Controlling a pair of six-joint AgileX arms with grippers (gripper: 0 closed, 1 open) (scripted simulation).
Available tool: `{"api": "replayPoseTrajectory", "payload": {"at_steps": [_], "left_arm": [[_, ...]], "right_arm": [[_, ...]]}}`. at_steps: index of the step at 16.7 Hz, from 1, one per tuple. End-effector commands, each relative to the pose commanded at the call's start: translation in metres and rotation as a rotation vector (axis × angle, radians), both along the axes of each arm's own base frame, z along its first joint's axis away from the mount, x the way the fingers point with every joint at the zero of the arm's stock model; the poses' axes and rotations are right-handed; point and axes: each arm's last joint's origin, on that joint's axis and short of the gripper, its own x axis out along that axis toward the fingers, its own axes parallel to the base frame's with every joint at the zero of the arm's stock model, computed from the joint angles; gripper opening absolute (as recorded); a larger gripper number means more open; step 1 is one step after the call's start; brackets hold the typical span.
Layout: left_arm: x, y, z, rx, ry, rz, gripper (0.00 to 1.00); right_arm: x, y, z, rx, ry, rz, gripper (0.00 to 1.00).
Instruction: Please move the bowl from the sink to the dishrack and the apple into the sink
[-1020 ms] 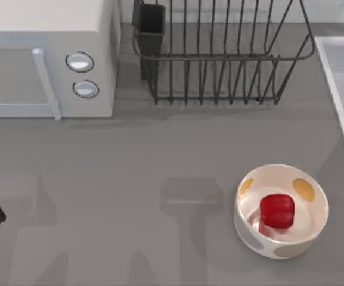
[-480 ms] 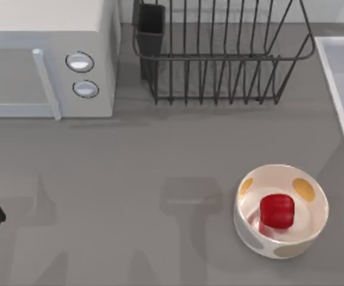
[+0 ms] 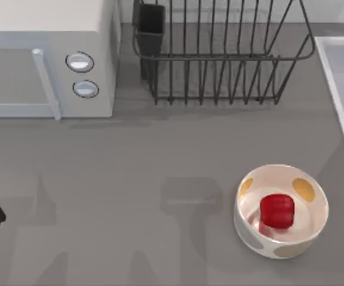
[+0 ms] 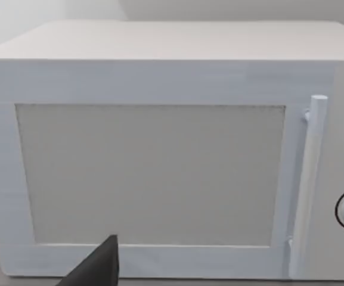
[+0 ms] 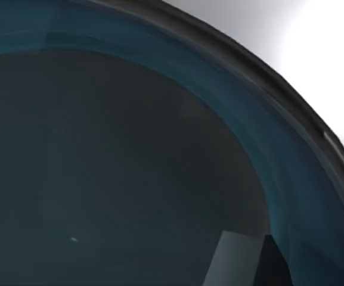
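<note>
The right wrist view looks at close range into the blue bowl [image 5: 130,167], its dark hollow and curved rim spreading across the picture, with a pale sliver and a dark wedge of the right gripper [image 5: 243,262] at the edge. Whether that gripper is spread or closed on the rim I cannot tell. The bowl therefore lies directly under the right arm, and I judge it the arm for lifting the bowl out toward the dishrack [image 3: 219,59].

The left gripper [image 4: 97,268] shows as one dark tip, so its spread cannot be told; it faces the door of the white microwave [image 4: 160,161]. From above, the left arm is parked at the left edge of the surface [image 3: 130,179].

The top view adds the layout. The sink [image 3: 338,77] runs along the right edge, the dishrack stands beside it at the back, and the apple [image 3: 277,210] sits in the spotted cream bowl [image 3: 249,229] near the sink.
</note>
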Motion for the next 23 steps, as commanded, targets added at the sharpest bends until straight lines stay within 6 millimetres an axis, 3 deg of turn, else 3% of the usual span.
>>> {"api": "replayPoseTrajectory", "payload": {"at_steps": [4,8,12,16,20,23], "left_arm": [[0.000,0.000,0.000,0.000,0.000,0.000,1.00],[0.000,0.000,0.000,0.000,0.000,0.000,1.00],[0.000,0.000,0.000,0.000,0.000,0.000,1.00],[0.000,0.000,0.000,0.000,0.000,0.000,1.00],[0.000,0.000,0.000,0.000,0.000,0.000,1.00],[0.000,0.000,0.000,0.000,0.000,0.000,1.00]], "right_arm": [[-0.005,-0.004,0.015,-0.001,-0.004,0.000,0.00],[-0.038,-0.027,0.076,0.001,0.000,0.000,0.00],[-0.107,-0.043,0.167,0.002,0.006,0.001,0.00],[-0.198,-0.032,0.249,-0.003,0.002,0.001,0.00],[-0.272,-0.007,0.292,-0.005,-0.004,0.001,0.00],[-0.297,0.004,0.302,-0.001,-0.004,0.003,0.00]]}}
